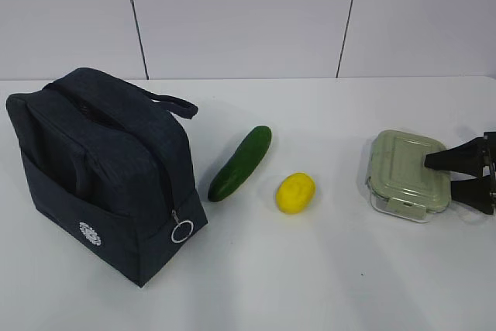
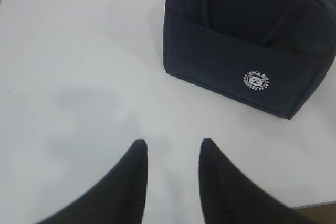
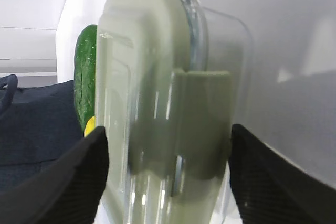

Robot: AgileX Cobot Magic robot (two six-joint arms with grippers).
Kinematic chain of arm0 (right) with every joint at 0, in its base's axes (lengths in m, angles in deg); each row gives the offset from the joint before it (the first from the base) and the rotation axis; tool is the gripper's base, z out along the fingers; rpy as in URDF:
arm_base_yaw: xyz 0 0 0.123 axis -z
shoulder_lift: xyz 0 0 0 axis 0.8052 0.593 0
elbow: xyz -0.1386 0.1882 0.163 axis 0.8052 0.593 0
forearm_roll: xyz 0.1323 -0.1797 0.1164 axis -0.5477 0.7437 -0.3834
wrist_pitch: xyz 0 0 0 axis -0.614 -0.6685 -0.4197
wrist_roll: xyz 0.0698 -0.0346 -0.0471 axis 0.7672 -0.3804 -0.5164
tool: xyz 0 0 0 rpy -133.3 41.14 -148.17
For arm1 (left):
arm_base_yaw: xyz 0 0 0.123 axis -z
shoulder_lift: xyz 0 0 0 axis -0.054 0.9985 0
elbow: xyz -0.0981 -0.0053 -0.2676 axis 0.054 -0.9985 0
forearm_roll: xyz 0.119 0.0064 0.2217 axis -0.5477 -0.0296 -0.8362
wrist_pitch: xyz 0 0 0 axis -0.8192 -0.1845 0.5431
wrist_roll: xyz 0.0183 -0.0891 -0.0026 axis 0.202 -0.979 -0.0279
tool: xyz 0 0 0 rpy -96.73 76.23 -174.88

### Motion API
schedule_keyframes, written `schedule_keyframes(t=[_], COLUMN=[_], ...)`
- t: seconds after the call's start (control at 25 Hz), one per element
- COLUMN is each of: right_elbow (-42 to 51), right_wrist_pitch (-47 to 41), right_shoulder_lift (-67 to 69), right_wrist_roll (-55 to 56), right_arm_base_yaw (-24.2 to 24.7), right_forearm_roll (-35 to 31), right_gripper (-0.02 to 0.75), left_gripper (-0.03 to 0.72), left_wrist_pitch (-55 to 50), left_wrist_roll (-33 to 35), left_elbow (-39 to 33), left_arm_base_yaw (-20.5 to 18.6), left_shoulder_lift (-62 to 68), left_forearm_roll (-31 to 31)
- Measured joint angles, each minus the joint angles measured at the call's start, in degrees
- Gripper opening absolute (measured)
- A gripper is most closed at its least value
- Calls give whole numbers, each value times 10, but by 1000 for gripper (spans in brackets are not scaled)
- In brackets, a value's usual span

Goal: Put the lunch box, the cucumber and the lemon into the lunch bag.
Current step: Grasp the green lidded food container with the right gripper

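The right tool is clamping the lunch box lid-to-base at the tabletop's right. The left tool is hovering partly spread, holding nothing, facing the lunch bag, whose white emblem is reading "LUNCH BAG". The cucumber and lemon are lying between bag and box.

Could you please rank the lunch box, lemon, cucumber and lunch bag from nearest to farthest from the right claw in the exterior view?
1. Lunch box, between the right claw's fingers.
2. Lemon, centre.
3. Cucumber, left of it.
4. Lunch bag, far left.
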State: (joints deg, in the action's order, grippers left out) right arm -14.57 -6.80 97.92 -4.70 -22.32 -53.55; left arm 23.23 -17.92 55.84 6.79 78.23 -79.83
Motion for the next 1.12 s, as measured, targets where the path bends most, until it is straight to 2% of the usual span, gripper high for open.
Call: schedule_keyframes(t=[0.84,1.12], right_elbow=[0,0], right_wrist_pitch=[3,3], right_shoulder_lift=[4,5], right_wrist_roll=[0,0], right_arm_base_yaw=[-10,-10], right_forearm_roll=[0,0], right_gripper=[538,508], left_gripper=[241,241], left_wrist_pitch=[0,0], left_wrist_roll=[0,0], left_elbow=[0,0], left_arm_base_yaw=[0,0], left_shoulder_lift=[0,0], left_forearm_roll=[0,0])
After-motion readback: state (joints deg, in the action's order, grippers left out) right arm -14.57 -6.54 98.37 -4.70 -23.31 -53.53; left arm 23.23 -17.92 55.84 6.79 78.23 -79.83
